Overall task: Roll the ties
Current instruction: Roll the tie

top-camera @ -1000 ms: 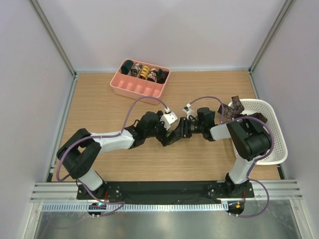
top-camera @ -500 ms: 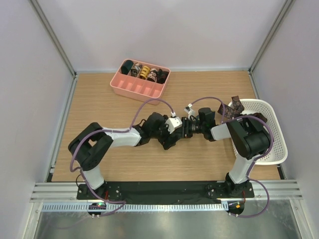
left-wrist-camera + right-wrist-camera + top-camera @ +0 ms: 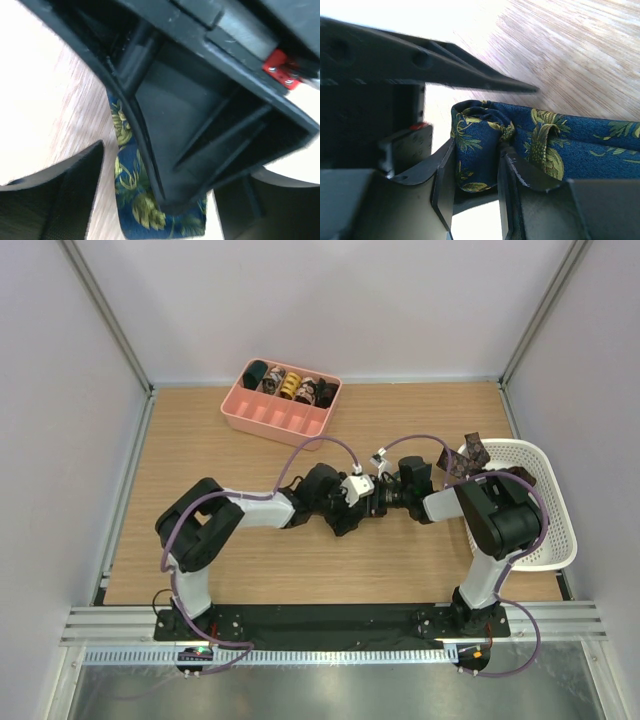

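A navy tie with yellow-green print (image 3: 479,141) is bunched into a partly rolled bundle between the fingers (image 3: 445,172) of my right gripper (image 3: 476,175), which is shut on it. The rest of the tie (image 3: 580,137) trails right over the wooden table. In the left wrist view the same tie (image 3: 131,197) lies under the right gripper's black finger (image 3: 185,150). My left gripper (image 3: 160,200) is open, straddling that finger and the tie. From above, the left gripper (image 3: 352,512) and right gripper (image 3: 372,498) meet mid-table, hiding the tie.
A pink tray (image 3: 272,424) at the back holds several rolled ties (image 3: 290,386) in its far row. A white basket (image 3: 552,502) stands at the right edge, with a dark patterned tie (image 3: 470,455) draped over its rim. Cables loop above both wrists.
My left arm has swung right and its gripper has closed in on the right gripper's fingers. The right arm has not moved and keeps hold of the tie.
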You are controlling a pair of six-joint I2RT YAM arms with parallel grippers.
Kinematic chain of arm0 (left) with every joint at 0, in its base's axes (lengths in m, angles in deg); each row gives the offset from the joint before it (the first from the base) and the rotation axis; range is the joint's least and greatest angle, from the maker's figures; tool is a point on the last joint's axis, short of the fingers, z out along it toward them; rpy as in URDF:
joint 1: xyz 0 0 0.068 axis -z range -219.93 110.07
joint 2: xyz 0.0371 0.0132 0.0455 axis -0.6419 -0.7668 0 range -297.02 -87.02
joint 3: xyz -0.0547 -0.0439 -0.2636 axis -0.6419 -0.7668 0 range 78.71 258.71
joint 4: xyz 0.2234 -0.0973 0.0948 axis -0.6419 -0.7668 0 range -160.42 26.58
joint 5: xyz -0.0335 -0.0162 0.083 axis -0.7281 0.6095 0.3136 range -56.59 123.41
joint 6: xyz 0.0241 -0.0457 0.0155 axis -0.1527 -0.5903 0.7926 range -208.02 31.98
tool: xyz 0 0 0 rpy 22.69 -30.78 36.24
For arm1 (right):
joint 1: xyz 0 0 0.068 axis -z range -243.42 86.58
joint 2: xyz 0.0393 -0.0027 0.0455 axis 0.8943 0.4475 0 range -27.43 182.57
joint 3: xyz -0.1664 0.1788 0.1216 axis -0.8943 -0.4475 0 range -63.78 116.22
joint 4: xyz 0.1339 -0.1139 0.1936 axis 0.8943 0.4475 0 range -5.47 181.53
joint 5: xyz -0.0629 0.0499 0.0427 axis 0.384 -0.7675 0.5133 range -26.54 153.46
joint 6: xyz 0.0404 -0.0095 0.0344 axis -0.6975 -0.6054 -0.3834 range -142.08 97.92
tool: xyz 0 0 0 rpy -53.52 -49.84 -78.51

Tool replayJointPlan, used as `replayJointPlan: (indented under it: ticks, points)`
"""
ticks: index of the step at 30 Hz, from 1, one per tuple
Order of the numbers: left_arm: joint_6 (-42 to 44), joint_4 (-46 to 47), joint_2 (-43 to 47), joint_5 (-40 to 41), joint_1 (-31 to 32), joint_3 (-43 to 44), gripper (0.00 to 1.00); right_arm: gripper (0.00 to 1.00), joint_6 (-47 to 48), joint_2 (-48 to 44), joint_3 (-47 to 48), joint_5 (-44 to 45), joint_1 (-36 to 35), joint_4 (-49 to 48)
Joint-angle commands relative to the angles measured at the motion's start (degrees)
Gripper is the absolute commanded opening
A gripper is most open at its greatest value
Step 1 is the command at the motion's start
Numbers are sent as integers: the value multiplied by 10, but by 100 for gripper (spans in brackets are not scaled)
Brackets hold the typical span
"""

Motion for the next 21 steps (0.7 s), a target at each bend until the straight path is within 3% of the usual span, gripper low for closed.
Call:
replayJointPlan:
  ticks: [1, 2, 5, 14, 21]
  points:
    - [3, 10, -22, 0, 2, 22, 79, 1, 12, 15, -14, 37, 4, 20]
    - [6, 5, -25, -2, 2, 27, 71, 1, 12, 15, -14, 37, 4, 20]
    - [9, -10, -27, -14, 2, 26, 59, 1, 11, 14, -14, 38, 4, 20]
    - [-3, -67, -21, 28, 9, 28, 33, 1, 7, 26, -2, 30, 5, 22]
    - [-22, -88, -3, 46, 9, 21, 32, 2, 7, 26, 0, 28, 5, 22]
